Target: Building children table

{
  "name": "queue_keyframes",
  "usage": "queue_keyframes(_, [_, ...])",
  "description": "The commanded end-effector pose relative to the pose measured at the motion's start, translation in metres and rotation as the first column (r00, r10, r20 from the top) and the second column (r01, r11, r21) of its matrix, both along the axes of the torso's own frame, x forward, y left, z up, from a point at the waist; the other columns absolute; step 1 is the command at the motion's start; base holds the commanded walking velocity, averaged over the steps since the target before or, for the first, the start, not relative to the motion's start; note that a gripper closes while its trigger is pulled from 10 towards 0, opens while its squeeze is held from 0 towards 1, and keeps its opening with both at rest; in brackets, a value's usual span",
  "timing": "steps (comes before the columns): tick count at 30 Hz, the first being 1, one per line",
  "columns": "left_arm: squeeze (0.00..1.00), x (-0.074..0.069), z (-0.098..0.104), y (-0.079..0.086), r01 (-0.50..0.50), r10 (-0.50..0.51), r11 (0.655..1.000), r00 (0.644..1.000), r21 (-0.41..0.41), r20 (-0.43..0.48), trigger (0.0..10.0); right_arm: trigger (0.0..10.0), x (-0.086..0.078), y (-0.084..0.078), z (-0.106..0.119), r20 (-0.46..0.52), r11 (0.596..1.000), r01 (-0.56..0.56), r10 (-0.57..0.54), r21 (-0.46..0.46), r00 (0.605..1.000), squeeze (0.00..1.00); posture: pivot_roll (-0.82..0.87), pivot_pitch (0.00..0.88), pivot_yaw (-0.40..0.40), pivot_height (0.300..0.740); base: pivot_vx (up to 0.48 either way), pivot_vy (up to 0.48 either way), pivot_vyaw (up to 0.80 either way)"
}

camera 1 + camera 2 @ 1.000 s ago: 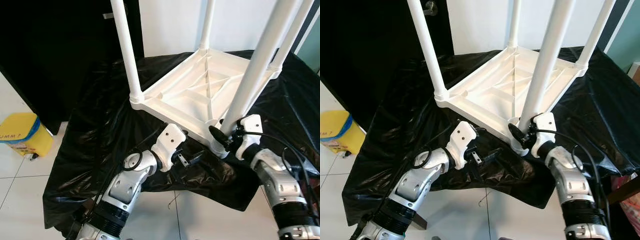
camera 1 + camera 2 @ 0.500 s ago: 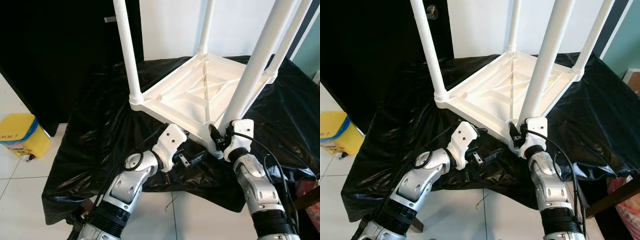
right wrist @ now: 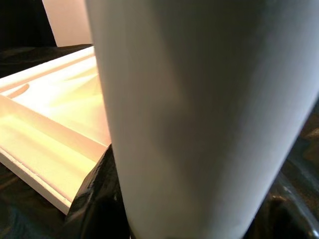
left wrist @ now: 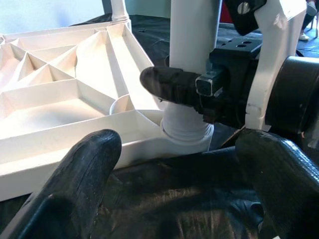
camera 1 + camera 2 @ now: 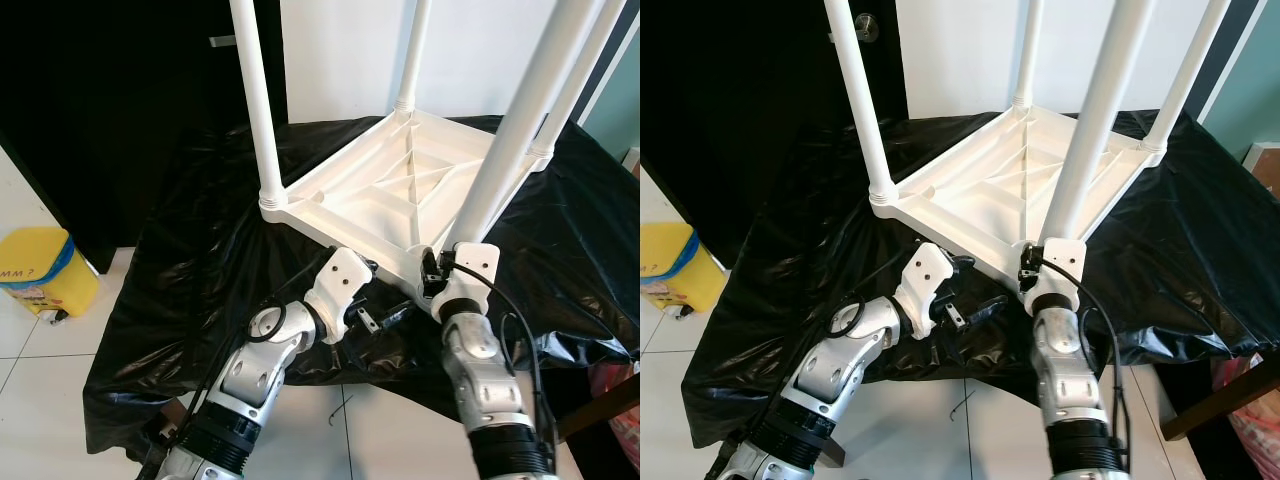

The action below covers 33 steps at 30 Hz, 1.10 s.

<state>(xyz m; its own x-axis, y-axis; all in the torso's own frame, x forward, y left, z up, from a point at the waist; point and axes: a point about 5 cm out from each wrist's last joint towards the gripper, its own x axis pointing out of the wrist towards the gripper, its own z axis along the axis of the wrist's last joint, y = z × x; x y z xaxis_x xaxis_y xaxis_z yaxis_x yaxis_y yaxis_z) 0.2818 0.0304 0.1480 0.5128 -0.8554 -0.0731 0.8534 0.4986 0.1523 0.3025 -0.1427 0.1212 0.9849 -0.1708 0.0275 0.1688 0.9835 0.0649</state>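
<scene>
The white plastic children's table (image 5: 400,205) lies upside down on a crinkled black plastic sheet (image 5: 190,270), its ribbed underside up and four white tubular legs standing in the corner sockets. The near leg (image 5: 505,140), at the corner closest to the robot, is the one being worked. The right gripper (image 4: 174,84) has its black fingers (image 4: 167,83) closed around that leg just above the socket, I'd guess to turn or press it home. The left gripper (image 5: 385,318) hangs low just in front of the tabletop's near edge, its two fingers spread wide and holding nothing, probably ready to steady the top. A yellow bin (image 5: 40,270) stands well apart on the white tiled floor.
</scene>
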Motion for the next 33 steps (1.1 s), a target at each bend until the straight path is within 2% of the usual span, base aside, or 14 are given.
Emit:
queue_keyframes(1, [0.0, 0.004, 0.003, 0.001, -0.04, 0.04, 0.999, 0.999, -0.008, 0.017, 10.0, 10.0, -0.003, 0.001, -0.015, -0.075, 1.0, 0.011, -0.011, 0.008, 0.997, 0.0, -0.12, 0.0, -0.021, 0.74, 0.0, 0.0, 0.0])
queue_keyframes(10, [0.0, 0.006, 0.006, 0.0, -0.034, 0.034, 0.999, 0.999, -0.018, 0.022, 10.0, 10.0, -0.001, 0.006, -0.007, -0.032, 1.0, 0.014, -0.014, -0.017, 0.999, 0.0, -0.12, 0.0, -0.015, 0.74, 0.0, 0.0, 0.0])
queue_keyframes(11, [0.0, 0.006, 0.007, -0.001, -0.033, 0.034, 0.999, 0.999, -0.024, 0.023, 10.0, 10.0, -0.001, 0.006, -0.004, -0.019, 1.0, 0.004, -0.005, -0.024, 1.0, 0.15, -0.12, 0.0, -0.015, 0.74, 0.0, 0.0, 0.0])
queue_keyframes(14, [0.0, 0.006, 0.007, -0.001, -0.033, 0.034, 0.999, 0.999, -0.024, 0.023, 10.0, 10.0, -0.001, 0.006, -0.004, -0.019, 1.0, 0.004, -0.005, -0.024, 1.0, 0.15, -0.12, 0.0, -0.015, 0.74, 0.0, 0.0, 0.0])
queue_keyframes(15, [0.0, 0.007, 0.009, 0.0, -0.035, 0.036, 0.999, 0.999, -0.032, 0.025, 10.0, 10.0, 0.0, 0.005, 0.002, 0.014, 0.999, -0.017, 0.017, -0.032, 1.0, 1.0, -0.12, 0.017, -0.021, 0.74, 0.0, 0.0, 0.0])
queue_keyframes(21, [0.0, 0.008, 0.01, 0.001, -0.038, 0.039, 0.999, 0.999, -0.033, 0.028, 10.0, 10.0, -0.002, 0.004, 0.01, 0.068, 0.995, -0.088, 0.091, -0.044, 0.994, 1.0, -0.12, 0.031, -0.027, 0.74, 0.0, 0.0, 0.0])
queue_keyframes(24, [0.0, 0.007, 0.008, 0.0, -0.037, 0.038, 0.999, 0.999, -0.032, 0.025, 10.0, 10.0, -0.005, -0.002, 0.013, 0.091, 0.987, -0.152, 0.156, -0.043, 0.984, 1.0, -0.13, 0.041, -0.028, 0.74, 0.0, 0.0, 0.0])
queue_keyframes(28, [0.0, 0.006, 0.007, 0.0, -0.028, 0.029, 0.999, 0.999, -0.026, 0.022, 10.0, 10.0, -0.01, -0.015, 0.015, 0.103, 0.947, -0.319, 0.322, -0.05, 0.941, 1.0, -0.14, 0.045, -0.021, 0.74, 0.0, 0.0, 0.0])
queue_keyframes(30, [0.0, 0.006, 0.007, 0.0, -0.027, 0.027, 0.999, 0.999, -0.025, 0.022, 10.0, 10.0, -0.01, -0.017, 0.015, 0.102, 0.937, -0.344, 0.348, -0.059, 0.932, 1.0, -0.14, 0.044, -0.018, 0.74, 0.0, 0.0, 0.0])
queue_keyframes(31, [0.0, 0.006, 0.008, -0.001, -0.021, 0.021, 1.0, 1.0, -0.022, 0.023, 10.0, 10.0, -0.01, -0.02, 0.016, 0.097, 0.918, -0.39, 0.396, -0.077, 0.913, 0.0, -0.14, 0.047, -0.014, 0.74, 0.0, 0.0, 0.0])
queue_keyframes(33, [0.0, 0.007, 0.009, -0.001, -0.014, 0.015, 1.0, 1.0, -0.02, 0.025, 10.0, 10.0, -0.011, -0.023, 0.016, 0.091, 0.894, -0.438, 0.446, -0.096, 0.89, 0.0, -0.14, 0.047, -0.01, 0.74, 0.0, 0.0, 0.0])
